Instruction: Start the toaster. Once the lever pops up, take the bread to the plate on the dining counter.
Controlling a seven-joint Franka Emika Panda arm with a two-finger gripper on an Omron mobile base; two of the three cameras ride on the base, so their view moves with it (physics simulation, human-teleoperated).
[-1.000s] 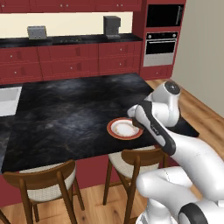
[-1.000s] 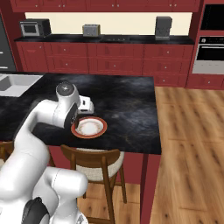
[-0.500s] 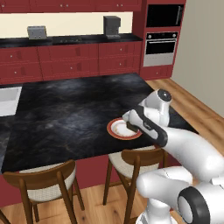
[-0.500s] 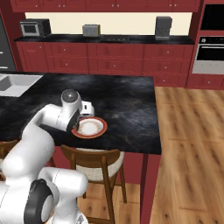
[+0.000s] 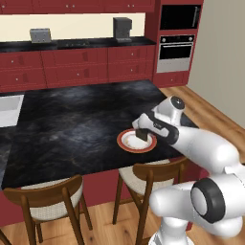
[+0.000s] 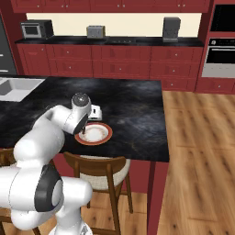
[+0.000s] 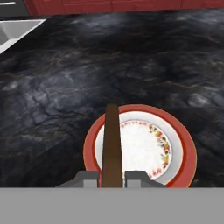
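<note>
Last step: gripper [image 7: 112,177] clamped on bread [image 7: 112,144] edge-on, low over plate [image 7: 186,151]; next lower & let go, I reckon.

Bread [image 7: 112,144] over plate [image 7: 183,144], apparently touching, on dining counter [image 5: 72,124].

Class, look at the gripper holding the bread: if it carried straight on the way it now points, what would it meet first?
Most likely the plate. The gripper, shut on the bread, points down at the plate's left side on the dining counter. The bread's edge would touch first; how much gap remains is hard to judge.
</note>
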